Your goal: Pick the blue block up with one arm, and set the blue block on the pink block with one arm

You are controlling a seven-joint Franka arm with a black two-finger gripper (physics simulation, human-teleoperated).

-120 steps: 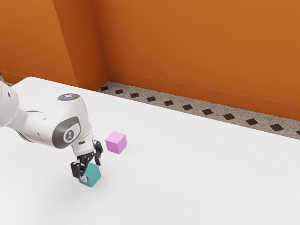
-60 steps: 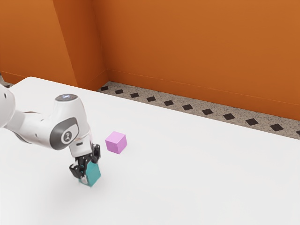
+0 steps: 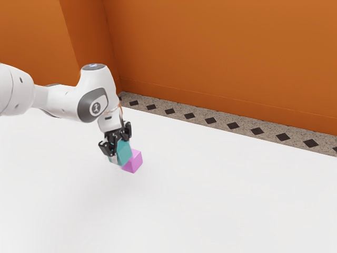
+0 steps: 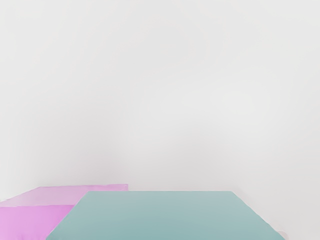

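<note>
Blue block (image 3: 124, 153), a matte teal cube, sits clamped between the black gripper's (image 3: 117, 148) fingers in the exterior view, lifted above the pink block (image 3: 134, 163), not far from the smooth white table's (image 3: 221, 184) far edge. In the wrist view, the blue block's (image 4: 165, 217) flat face partly overlaps the pink block (image 4: 35, 212).
</note>
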